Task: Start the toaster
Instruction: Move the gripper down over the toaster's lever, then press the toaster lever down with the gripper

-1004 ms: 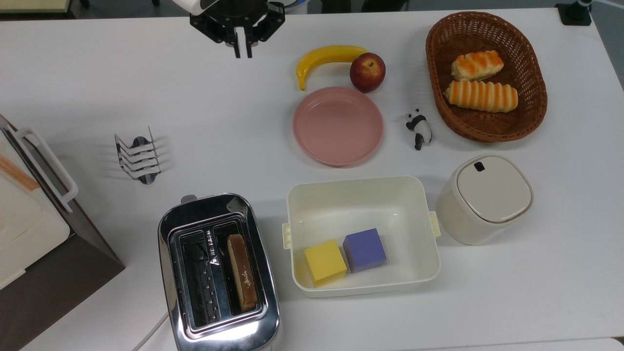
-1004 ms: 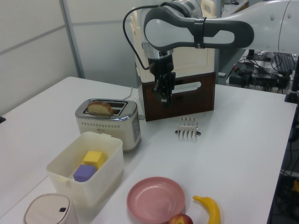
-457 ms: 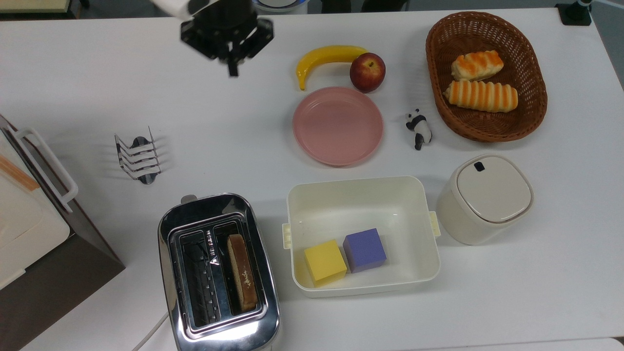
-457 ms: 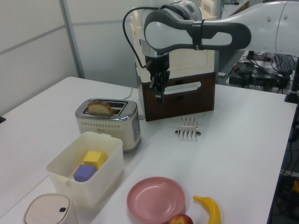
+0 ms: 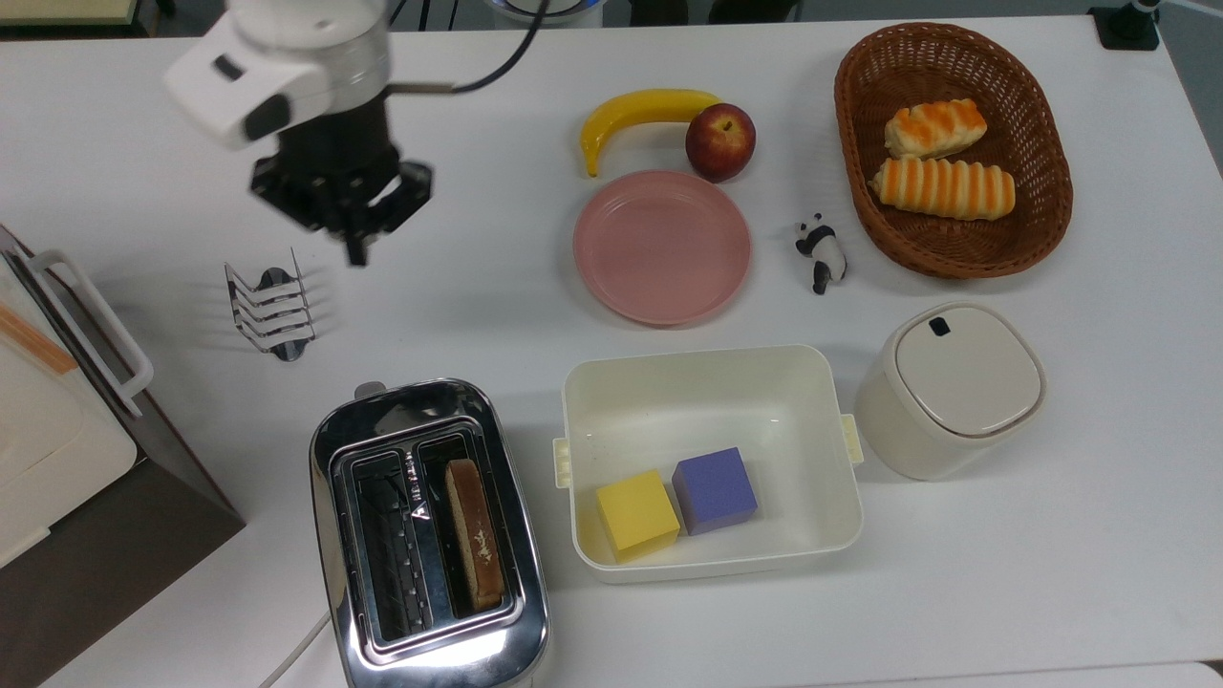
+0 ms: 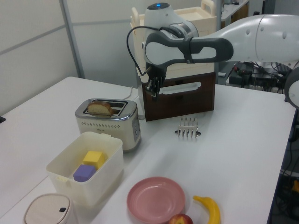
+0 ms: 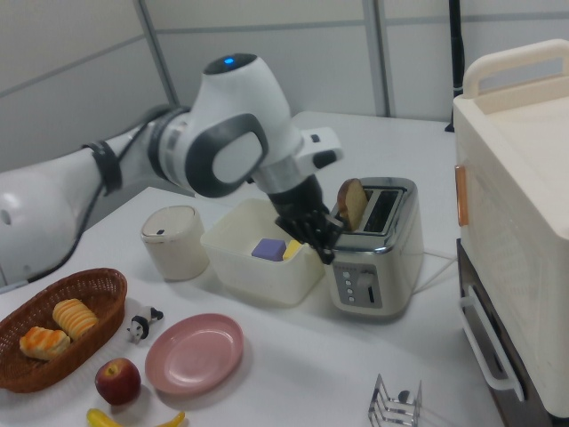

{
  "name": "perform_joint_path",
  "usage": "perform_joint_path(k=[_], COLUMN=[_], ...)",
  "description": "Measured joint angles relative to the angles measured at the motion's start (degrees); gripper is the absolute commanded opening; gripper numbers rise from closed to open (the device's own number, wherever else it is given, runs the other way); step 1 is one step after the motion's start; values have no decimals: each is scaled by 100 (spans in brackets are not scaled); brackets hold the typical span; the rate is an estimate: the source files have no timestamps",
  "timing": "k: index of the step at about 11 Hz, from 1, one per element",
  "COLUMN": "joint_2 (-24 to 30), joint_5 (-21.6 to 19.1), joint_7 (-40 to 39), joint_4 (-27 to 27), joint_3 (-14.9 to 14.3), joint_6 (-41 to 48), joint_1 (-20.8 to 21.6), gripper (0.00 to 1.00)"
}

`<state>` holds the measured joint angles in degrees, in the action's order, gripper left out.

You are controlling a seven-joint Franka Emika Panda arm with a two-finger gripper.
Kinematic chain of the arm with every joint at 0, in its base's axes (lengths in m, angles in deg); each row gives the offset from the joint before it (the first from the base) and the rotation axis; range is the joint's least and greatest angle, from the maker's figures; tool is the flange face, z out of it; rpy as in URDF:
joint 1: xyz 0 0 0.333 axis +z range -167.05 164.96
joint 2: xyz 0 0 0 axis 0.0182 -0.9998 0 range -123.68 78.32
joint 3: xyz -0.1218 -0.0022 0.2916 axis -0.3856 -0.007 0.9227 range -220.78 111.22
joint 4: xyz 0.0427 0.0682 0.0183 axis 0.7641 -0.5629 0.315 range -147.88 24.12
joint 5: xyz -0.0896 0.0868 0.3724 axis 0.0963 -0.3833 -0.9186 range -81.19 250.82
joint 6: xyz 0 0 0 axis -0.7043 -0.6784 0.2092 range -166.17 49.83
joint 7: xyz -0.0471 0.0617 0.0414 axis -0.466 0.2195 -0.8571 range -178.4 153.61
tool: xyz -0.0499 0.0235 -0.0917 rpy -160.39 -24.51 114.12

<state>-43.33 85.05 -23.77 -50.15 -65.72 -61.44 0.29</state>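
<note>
The chrome toaster (image 5: 336, 449) (image 6: 108, 125) (image 7: 378, 253) stands near the table's front edge in the top view, its small lever knob (image 5: 368, 390) at the end facing the arm. A brown bread slice (image 5: 475, 535) (image 6: 100, 108) (image 7: 351, 203) sticks up from one slot; the other slot is dark and empty. My gripper (image 5: 356, 253) (image 6: 152, 92) (image 7: 326, 253) hangs in the air, fingers shut on nothing and pointing down. In the top view it is beyond the toaster's lever end, a little right of the wire rack and not touching the toaster.
A wire toast rack (image 5: 270, 311) stands close to the gripper's left in the top view. The cream-and-brown appliance (image 5: 57, 430) fills the top view's left edge. A white bin (image 5: 707, 355) with two cubes sits beside the toaster. Pink plate (image 5: 662, 247), fruit, basket (image 5: 1046, 124) and lidded pot (image 5: 946, 387) lie further right.
The arm has swung from the table's far edge toward the top view's left and nearer the toaster. The gripper has turned about its axis and closed.
</note>
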Motion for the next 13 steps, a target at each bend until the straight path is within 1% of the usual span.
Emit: perform_joint_path(k=[2, 7, 13], joint_2=[-235, -854, -1169], joint_5=[0, 0, 0], joint_7=[-53, -54, -54], joint_4=[-4, -6, -5], joint_3=[0, 34, 56], joint_6=[-497, -1207, -1681], joint_1=[-115, -96, -84], gripper=[0, 0, 0])
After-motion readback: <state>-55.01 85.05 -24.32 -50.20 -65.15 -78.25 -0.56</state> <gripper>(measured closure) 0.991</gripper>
